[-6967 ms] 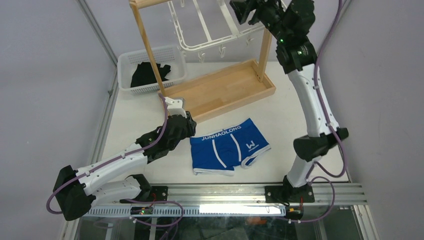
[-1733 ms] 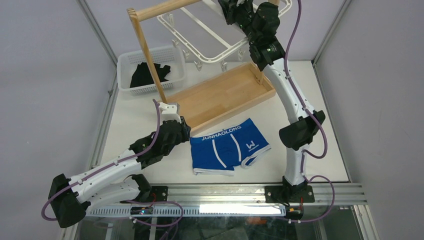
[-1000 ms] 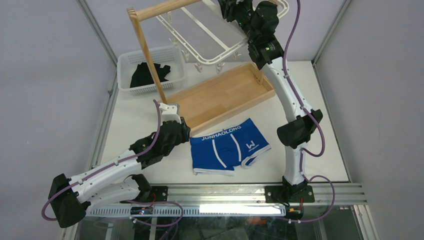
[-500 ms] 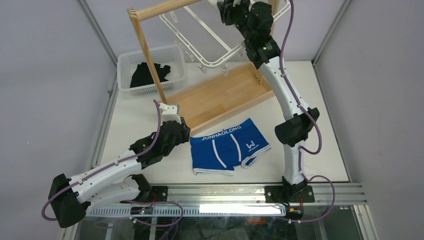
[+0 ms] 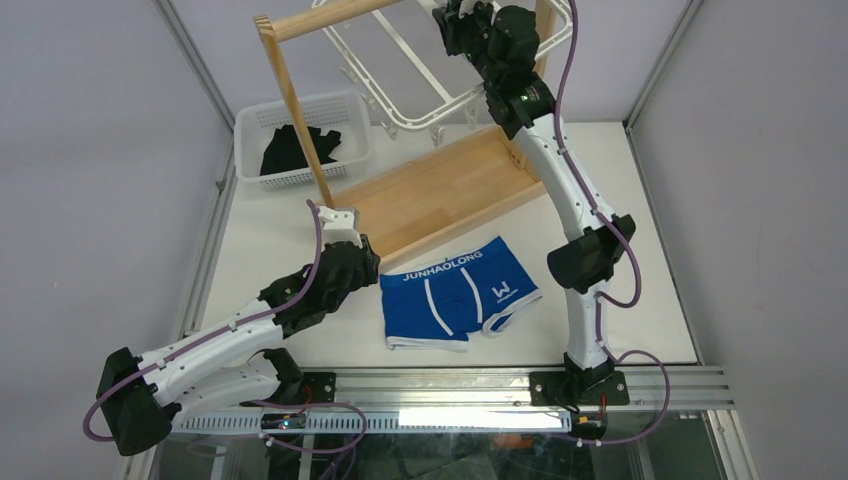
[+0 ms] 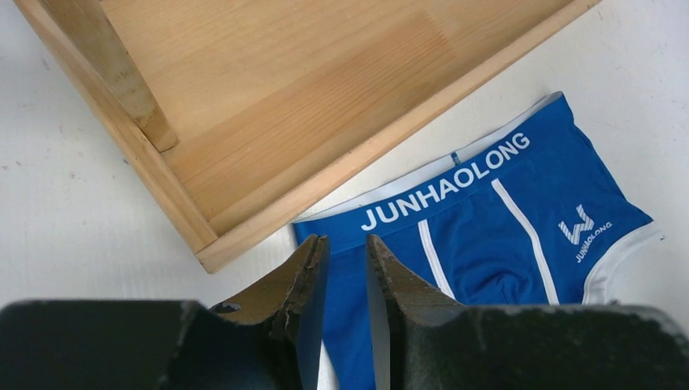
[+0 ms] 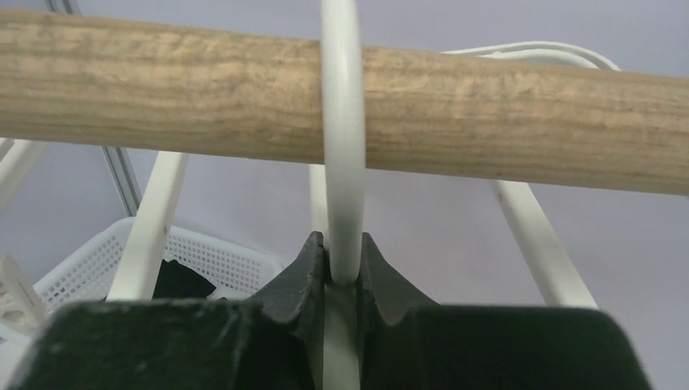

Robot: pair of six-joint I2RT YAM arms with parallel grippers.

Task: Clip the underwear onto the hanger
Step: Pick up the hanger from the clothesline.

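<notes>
The blue underwear (image 5: 458, 292) lies flat on the table, its waistband toward the wooden rack. The white hanger (image 5: 428, 115) is tilted up high at the rack, small clips dangling from its lower edge. My right gripper (image 5: 452, 18) is up at the rack's top bar. In the right wrist view this gripper (image 7: 342, 248) is shut on the hanger's white hook (image 7: 342, 146), which crosses the wooden bar (image 7: 504, 122). My left gripper (image 6: 345, 244) hovers over the left end of the underwear's (image 6: 479, 219) waistband, narrowly open, with nothing between its jaws.
The wooden rack has a tray base (image 5: 440, 190) and a leaning post (image 5: 300, 110) just behind the underwear. A white basket (image 5: 262, 125) with a black garment (image 5: 295, 148) sits at the back left. The tray's corner (image 6: 207, 244) is close to my left fingertips.
My right arm has carried the hanger a little down and to the left at the rack's top bar, and its jaws have closed tighter on the hook. The left arm has moved only slightly.
</notes>
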